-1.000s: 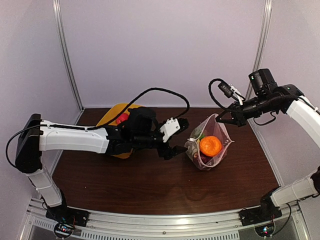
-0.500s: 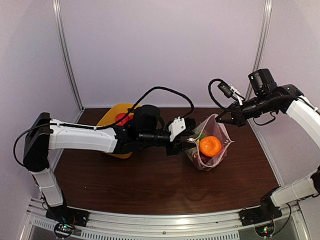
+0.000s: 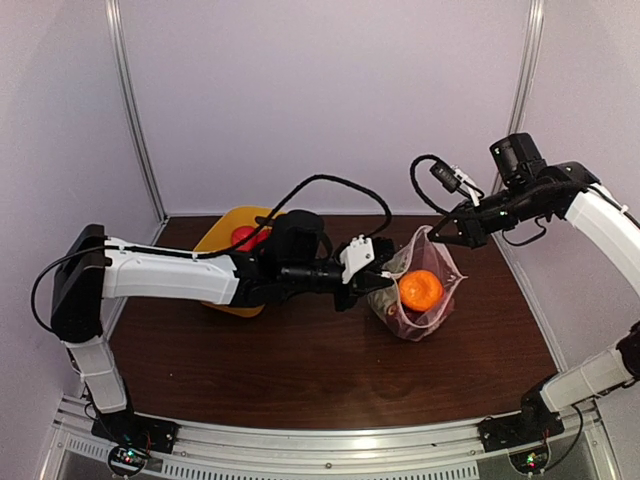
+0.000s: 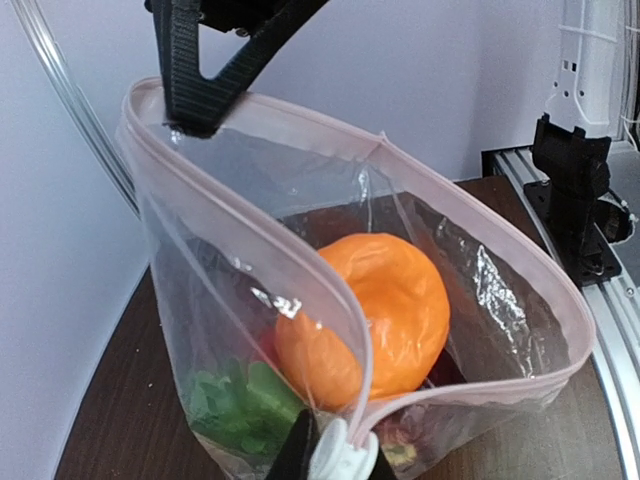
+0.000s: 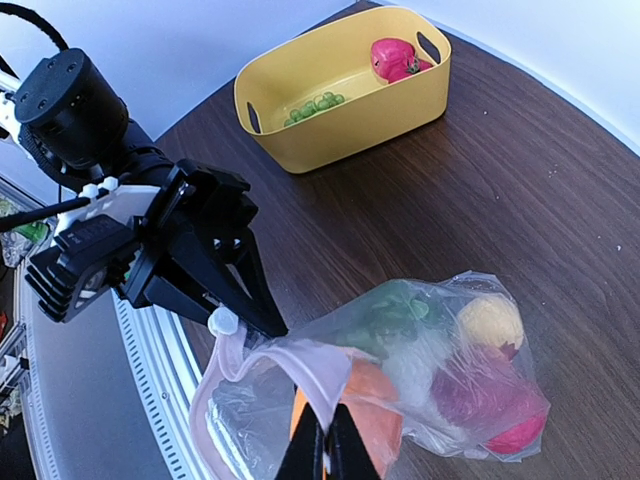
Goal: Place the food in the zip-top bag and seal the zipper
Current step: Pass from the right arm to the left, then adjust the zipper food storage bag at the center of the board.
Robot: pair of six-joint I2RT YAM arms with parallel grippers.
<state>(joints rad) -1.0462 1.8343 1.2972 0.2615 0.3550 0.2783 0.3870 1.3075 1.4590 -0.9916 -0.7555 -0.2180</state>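
Observation:
The clear zip-top bag (image 3: 415, 295) hangs open above the table between both grippers. My left gripper (image 3: 378, 268) is shut on the near end of its mouth, seen low in the left wrist view (image 4: 340, 455). At the far corner my right gripper (image 3: 432, 233) pinches the rim (image 5: 325, 445). The zipper (image 4: 480, 240) is a pinkish strip around the mouth, and its two sides stand apart. Inside lie food pieces: an orange one (image 4: 380, 310), a green one (image 4: 235, 400), a yellow one (image 5: 488, 322) and a dark purple one (image 5: 470, 390).
A yellow tub (image 3: 225, 240) stands at the back left of the brown table, behind my left arm. It holds a red piece (image 5: 395, 58) and small green ones (image 5: 315, 105). The metal frame rail (image 4: 590, 230) runs along the table's near edge.
My left gripper moved right to the bag's mouth and shut on its rim. The right gripper kept its hold and shifted slightly left.

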